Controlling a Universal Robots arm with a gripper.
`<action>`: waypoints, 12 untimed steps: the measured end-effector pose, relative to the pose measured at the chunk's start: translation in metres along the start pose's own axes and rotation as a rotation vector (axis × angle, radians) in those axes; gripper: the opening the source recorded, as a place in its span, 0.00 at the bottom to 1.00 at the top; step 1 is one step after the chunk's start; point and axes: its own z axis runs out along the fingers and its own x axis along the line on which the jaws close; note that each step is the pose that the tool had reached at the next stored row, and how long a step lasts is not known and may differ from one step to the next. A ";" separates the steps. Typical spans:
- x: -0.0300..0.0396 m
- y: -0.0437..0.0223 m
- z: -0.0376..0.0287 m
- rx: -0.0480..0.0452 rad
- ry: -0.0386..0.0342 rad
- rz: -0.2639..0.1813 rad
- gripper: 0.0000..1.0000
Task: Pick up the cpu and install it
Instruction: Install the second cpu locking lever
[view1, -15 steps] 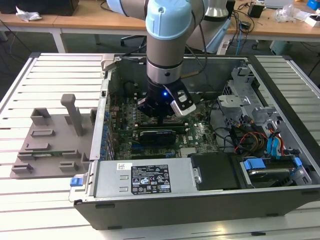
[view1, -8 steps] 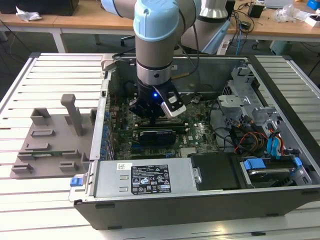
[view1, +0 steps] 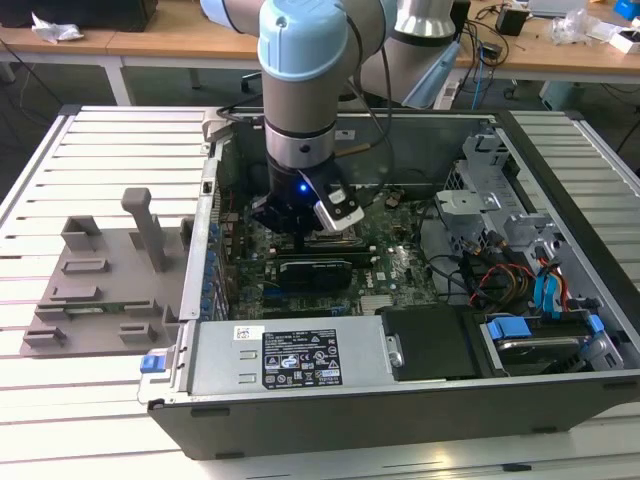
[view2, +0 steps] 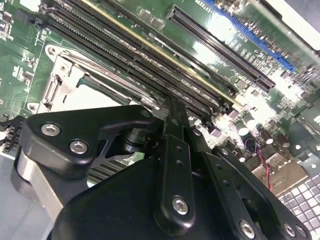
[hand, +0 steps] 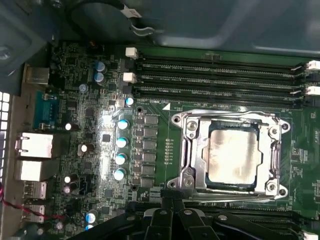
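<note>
Silvery-grey, the cpu (hand: 234, 152) lies flat inside the metal socket frame (hand: 188, 150) on the green motherboard (hand: 155, 112), in the first wrist view. The gripper (view1: 300, 238) hangs low inside the open computer case (view1: 400, 390), just above the board, near the memory slots (hand: 215, 77). Its black fingers (view2: 175, 150) look pressed together with nothing between them. A grey plastic tray (view1: 100, 290) sits on the table at the exterior view's left.
</note>
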 end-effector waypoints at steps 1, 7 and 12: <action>-0.0001 0.0015 0.0005 -0.0001 0.0000 -0.001 0.11; -0.0003 0.0043 0.0043 -0.0001 0.0002 -0.004 0.11; -0.0003 0.0044 0.0044 -0.0004 -0.0002 -0.003 0.11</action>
